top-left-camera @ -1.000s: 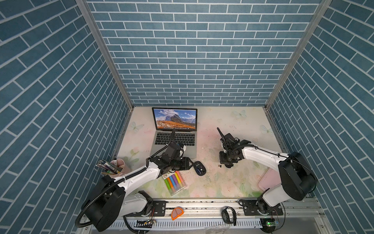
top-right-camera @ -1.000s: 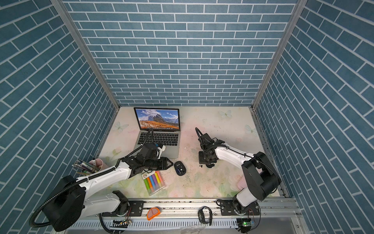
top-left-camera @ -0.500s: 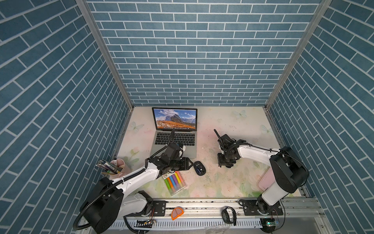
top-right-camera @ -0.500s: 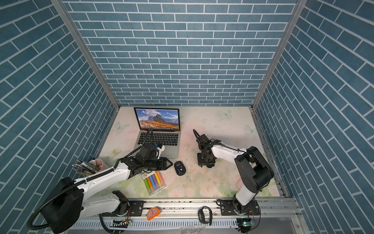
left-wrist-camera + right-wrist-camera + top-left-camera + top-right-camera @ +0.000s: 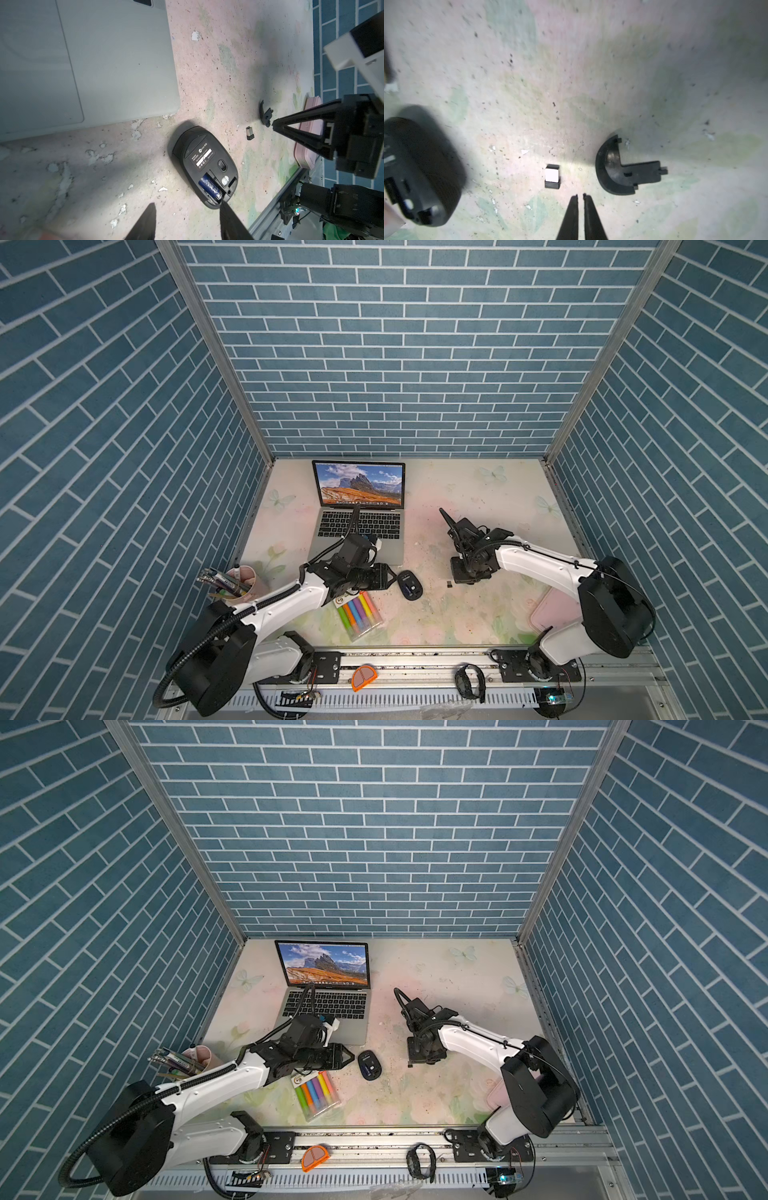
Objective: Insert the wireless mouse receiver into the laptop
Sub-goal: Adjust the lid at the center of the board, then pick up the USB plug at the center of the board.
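Plainly, the wireless mouse receiver [image 5: 552, 176] lay loose on the flowered table [image 5: 457, 497], held by neither arm and plugged into nothing. It sat between the black mouse [image 5: 421, 172] and a curved black cover piece [image 5: 612, 178], touching neither; in a top view it showed only as a tiny dark speck [image 5: 449, 584] near the mouse [image 5: 409, 584]. The right gripper [image 5: 580, 195] pointed down at the table just beside the receiver, its claw parted by only a thin slit and grasping nothing. The tips stood off the receiver and off the cover piece alike. The left gripper [image 5: 187, 204] reached low over the table toward the mouse, its claw released, the two fingers spread wide with bare table between them and one tip just beside the mouse's end. From the left wrist the mouse [image 5: 204, 166] lay belly up, its battery bay uncovered and a blue battery [image 5: 211, 187] showing inside, with the receiver [image 5: 250, 133] a little beyond it. The laptop [image 5: 361, 489] stood open toward the back of the table on the left arm's side, a mountain scene on its screen, well apart from the receiver. Its front corner [image 5: 104, 62] lay near the mouse. A pack of coloured highlighters [image 5: 359, 612] lay near the left arm, and a pink cup of pens [image 5: 241, 583] stood at the table's left edge.
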`<state>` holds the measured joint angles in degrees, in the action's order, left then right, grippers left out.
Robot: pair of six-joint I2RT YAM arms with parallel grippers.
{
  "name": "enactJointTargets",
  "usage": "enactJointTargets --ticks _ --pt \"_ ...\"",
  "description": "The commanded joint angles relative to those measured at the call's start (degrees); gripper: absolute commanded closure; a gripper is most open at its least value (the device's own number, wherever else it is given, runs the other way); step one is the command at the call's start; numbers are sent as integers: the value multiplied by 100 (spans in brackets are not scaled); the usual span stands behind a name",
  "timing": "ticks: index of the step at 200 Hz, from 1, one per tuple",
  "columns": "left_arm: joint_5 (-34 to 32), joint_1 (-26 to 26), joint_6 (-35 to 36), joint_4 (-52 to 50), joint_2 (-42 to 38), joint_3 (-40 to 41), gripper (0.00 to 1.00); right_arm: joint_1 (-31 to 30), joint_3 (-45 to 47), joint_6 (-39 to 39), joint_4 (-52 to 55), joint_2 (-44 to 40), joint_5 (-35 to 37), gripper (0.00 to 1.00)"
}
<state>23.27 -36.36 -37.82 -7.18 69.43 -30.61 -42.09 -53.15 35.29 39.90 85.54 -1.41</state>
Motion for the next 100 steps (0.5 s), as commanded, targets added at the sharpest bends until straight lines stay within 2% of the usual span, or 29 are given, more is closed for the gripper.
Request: enactJointTargets --ticks 1,49,100 --pt "-127 6 78 -138 -95 -57 49 -141 -190 265 405 -169 376 79" --pt "-151 5 139 -228 -96 -112 49 -424 -217 482 216 139 280 64" --pt "-186 5 168 -293 -125 -118 49 -580 -198 588 4 519 279 67"
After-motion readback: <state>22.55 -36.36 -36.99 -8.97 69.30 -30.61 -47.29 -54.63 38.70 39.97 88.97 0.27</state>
